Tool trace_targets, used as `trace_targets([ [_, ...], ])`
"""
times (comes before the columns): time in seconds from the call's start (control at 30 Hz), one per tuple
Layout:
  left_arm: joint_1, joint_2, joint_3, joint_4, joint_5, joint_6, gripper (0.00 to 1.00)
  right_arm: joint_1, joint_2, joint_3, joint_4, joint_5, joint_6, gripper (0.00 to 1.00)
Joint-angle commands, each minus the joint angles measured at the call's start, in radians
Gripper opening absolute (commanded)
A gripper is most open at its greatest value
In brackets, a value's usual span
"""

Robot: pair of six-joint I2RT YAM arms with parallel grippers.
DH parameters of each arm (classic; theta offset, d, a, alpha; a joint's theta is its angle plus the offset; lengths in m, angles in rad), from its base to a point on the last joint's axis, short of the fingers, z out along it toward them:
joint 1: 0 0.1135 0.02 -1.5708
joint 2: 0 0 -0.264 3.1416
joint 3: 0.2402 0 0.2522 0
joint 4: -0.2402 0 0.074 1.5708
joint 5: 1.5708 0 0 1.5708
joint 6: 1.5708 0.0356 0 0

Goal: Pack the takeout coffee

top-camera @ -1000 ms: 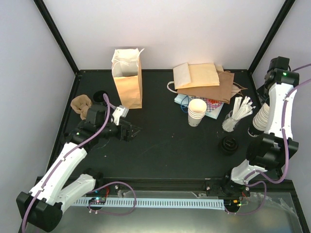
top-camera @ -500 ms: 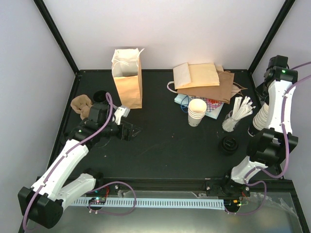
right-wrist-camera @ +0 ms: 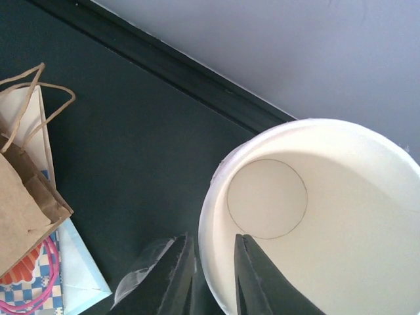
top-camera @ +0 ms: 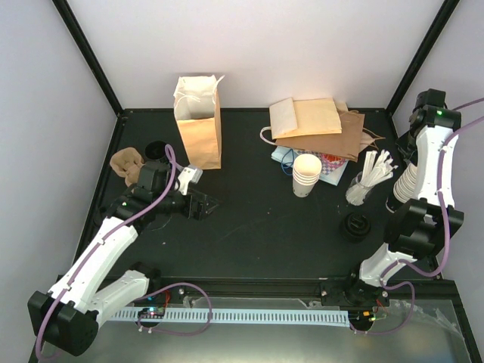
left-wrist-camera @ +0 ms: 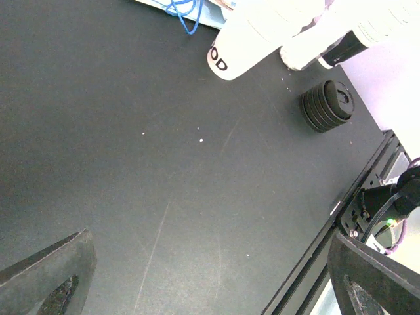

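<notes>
The takeout coffee is out of view; no lidded cup shows. My right gripper hangs over a stack of lidless cream cups by the right wall. One finger is inside the top cup and the other outside, closing on its rim. My left gripper is open and empty, high over bare black tabletop left of centre. A brown paper bag stands upright and open at the back left.
A second stack of cream cups stands mid-table beside flat brown bags and a glass of stirrers. Stacked black lids lie near the right arm. Brown pulp trays lie at the left edge.
My right fingers have narrowed on the cup rim and that arm has shifted slightly. The left arm stayed nearly still.
</notes>
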Motion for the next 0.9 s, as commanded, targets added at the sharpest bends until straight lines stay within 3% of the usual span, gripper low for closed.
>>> trace_targets([
  [0.0, -0.007, 0.006, 0.046, -0.011, -0.001, 0.015, 0.99, -0.005, -0.012, -0.001, 0.008, 0.011, 0.009, 0.18],
  [0.23, -0.007, 0.007, 0.049, -0.012, -0.001, 0.016, 0.99, -0.005, -0.016, 0.053, -0.036, 0.036, 0.024, 0.01],
  [0.6, -0.007, 0.013, 0.051, -0.007, 0.004, 0.014, 0.99, -0.004, -0.013, 0.188, -0.139, 0.096, 0.033, 0.01],
  [0.87, -0.007, 0.013, 0.052, -0.011, 0.002, 0.017, 0.99, 0.053, -0.053, 0.422, -0.199, 0.079, -0.041, 0.01],
])
